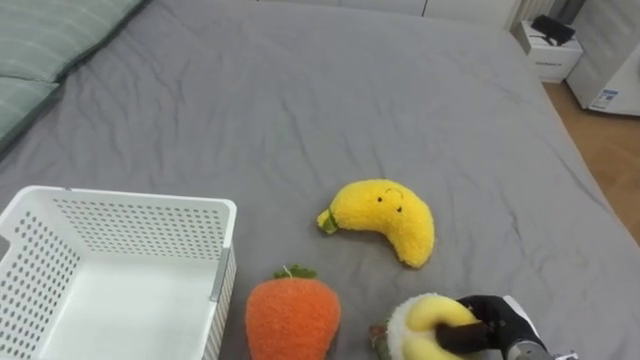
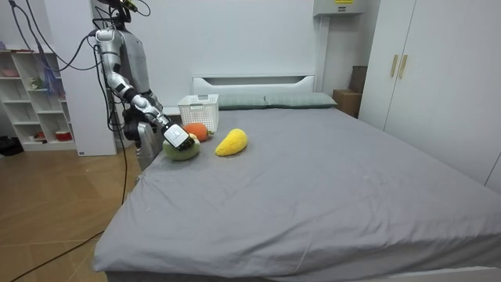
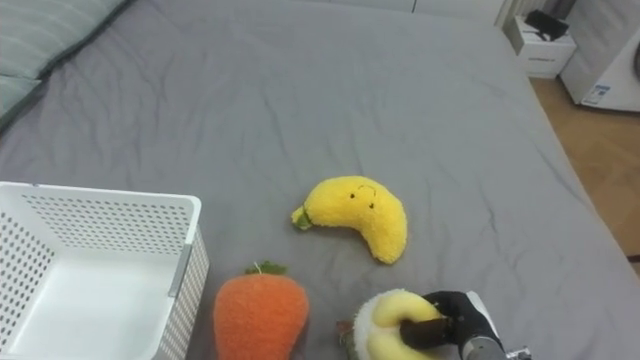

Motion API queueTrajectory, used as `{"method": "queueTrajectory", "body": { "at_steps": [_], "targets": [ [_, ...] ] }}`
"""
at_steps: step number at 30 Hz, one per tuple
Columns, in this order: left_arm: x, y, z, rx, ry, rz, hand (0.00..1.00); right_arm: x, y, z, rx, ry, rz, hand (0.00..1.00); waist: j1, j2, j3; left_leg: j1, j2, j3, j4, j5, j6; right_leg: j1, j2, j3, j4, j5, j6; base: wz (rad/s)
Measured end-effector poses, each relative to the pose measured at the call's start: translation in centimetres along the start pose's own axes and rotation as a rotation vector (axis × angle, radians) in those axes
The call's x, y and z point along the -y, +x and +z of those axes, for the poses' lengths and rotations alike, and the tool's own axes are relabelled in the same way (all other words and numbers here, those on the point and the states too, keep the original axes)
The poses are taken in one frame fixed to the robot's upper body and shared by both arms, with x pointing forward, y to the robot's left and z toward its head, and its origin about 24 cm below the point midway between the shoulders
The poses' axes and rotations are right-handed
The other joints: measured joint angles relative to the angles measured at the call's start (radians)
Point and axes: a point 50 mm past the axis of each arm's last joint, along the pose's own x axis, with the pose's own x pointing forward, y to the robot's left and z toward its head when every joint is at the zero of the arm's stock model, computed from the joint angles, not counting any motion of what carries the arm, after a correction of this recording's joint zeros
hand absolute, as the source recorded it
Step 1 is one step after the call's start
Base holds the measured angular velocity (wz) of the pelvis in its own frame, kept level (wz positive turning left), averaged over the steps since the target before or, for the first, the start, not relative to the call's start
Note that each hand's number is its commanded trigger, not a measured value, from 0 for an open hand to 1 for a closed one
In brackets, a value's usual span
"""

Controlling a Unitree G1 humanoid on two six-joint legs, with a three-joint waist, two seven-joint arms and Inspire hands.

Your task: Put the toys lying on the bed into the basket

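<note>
A yellow banana plush (image 1: 390, 215) lies on the grey bed (image 1: 300, 90). Nearer to me sits an orange carrot plush (image 1: 292, 315), close to the white perforated basket (image 1: 130, 200) at the lower left, which holds nothing I can see. My right hand (image 1: 490, 318) comes in at the bottom edge, its dark fingers curled round a round yellow and white plush toy (image 1: 425, 325) just right of the carrot. In the room view I stand at the bed's side with my right hand (image 2: 175, 136) stretched over that toy (image 2: 180, 151), beside the carrot (image 2: 196, 131) and the banana (image 2: 232, 142).
Striped green pillows (image 1: 40, 40) lie at the bed's far left. A white washing machine and a small white box stand past the far right corner, with wooden floor (image 1: 610, 150) along the bed's right edge. Wide bare sheet stretches beyond the banana.
</note>
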Motion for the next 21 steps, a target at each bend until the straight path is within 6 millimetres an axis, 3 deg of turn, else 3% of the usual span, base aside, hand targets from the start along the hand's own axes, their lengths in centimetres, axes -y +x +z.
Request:
{"method": "queueTrajectory", "body": {
  "at_steps": [12,17,19,21],
  "targets": [
    [-0.1,0.0,0.0,0.005,-0.007,0.000,0.00,-0.3,0.0,0.1,0.007,0.035,0.016,1.00,0.002,-0.013,-0.0008,0.000,-0.004,-0.001,0.003,0.000,0.000,0.004,-0.003,0.000,-0.002,-0.003,0.003,0.00],
    [0.0,0.0,-0.1,0.009,-0.013,-0.013,0.00,-0.1,-0.3,3.8,0.164,0.015,0.005,1.00,0.002,-0.011,0.0004,0.002,-0.005,0.000,0.003,0.001,0.001,0.003,-0.004,0.005,0.001,-0.003,0.003,0.00],
    [0.0,0.0,0.0,0.011,-0.010,-0.020,0.00,0.6,-1.1,7.2,0.315,0.002,-0.019,1.00,-0.001,-0.010,0.0011,0.002,-0.005,0.001,0.004,0.001,0.002,0.003,-0.002,0.016,0.002,-0.003,0.003,0.00],
    [-0.1,0.0,0.1,0.014,-0.010,-0.023,0.00,1.1,-1.9,9.3,0.410,-0.007,-0.037,1.00,-0.001,-0.006,0.0032,0.003,-0.005,0.000,0.003,0.001,0.002,0.004,-0.002,0.016,0.001,-0.003,0.003,0.00]
  ]
}}
